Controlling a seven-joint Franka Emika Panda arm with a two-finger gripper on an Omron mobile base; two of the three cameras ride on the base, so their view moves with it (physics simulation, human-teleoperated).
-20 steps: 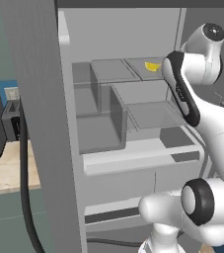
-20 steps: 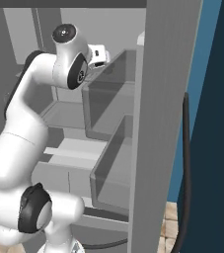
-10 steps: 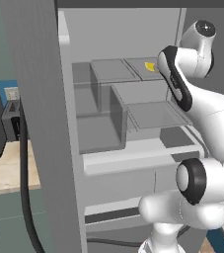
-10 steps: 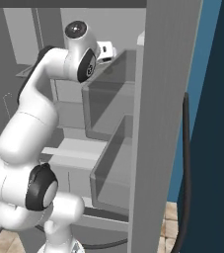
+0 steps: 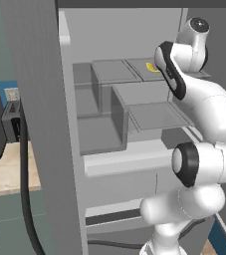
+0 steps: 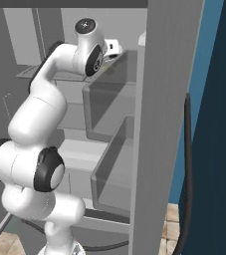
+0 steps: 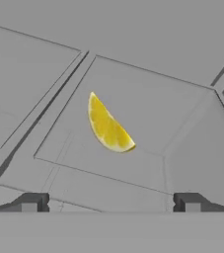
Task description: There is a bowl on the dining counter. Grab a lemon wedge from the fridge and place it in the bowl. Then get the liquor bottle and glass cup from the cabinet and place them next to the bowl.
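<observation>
Lemon wedge [image 7: 108,126]: lying ahead of gripper [image 7: 110,202], centred between its tips, clear of both, on grey fridge [image 5: 40,99] shelf. Jaws: standing wide apart, gripping nothing.

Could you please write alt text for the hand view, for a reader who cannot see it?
A bright yellow lemon wedge lies on a grey shelf panel inside the fridge, seen from above. The open pincer hovers over it, its two dark fingertips at the bottom of the picture, apart from the fruit.
</observation>
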